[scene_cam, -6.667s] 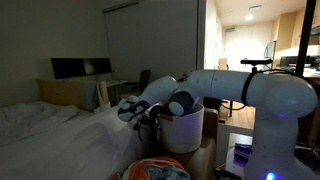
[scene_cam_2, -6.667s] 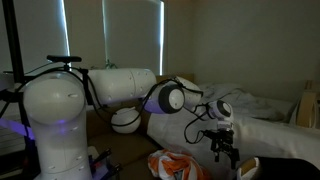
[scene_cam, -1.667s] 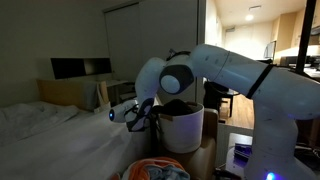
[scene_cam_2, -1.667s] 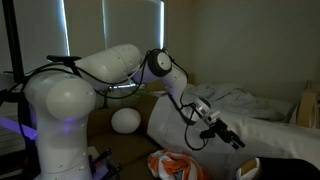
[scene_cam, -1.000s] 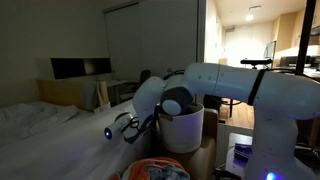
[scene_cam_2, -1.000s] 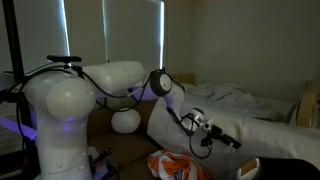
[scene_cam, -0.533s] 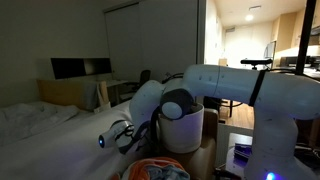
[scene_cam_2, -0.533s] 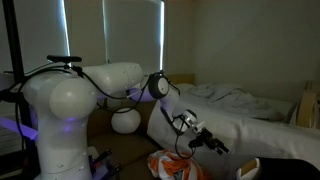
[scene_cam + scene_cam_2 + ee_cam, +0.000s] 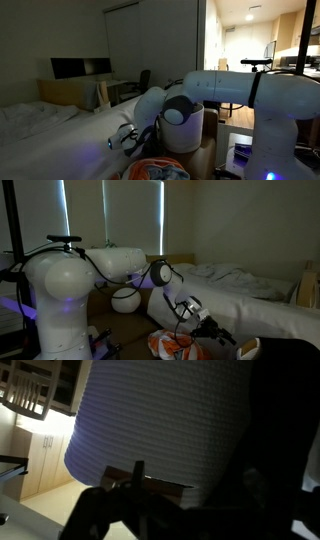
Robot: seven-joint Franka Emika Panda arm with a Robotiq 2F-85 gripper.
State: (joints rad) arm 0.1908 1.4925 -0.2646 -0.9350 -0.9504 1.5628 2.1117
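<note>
My gripper (image 9: 124,143) hangs low beside the bed edge, just above a pile of orange and white cloth (image 9: 158,170); it also shows low over that cloth in an exterior view (image 9: 218,332). Its fingers are dark and small, but they are open and hold nothing. The wrist view is dark, filled by a white ribbed cylinder (image 9: 160,430), with the jaws only a black outline at the bottom.
A bed with white sheets (image 9: 60,130) fills one side. A white laundry bin (image 9: 186,128) stands behind the arm. A white ball-shaped object (image 9: 125,300) sits on the brown couch. Curtained windows (image 9: 130,215) lie behind. The orange cloth pile (image 9: 175,345) lies on the brown couch.
The arm has moved slightly down and sideways beside the bed edge. The gripper is now lower and closer to the orange cloth pile.
</note>
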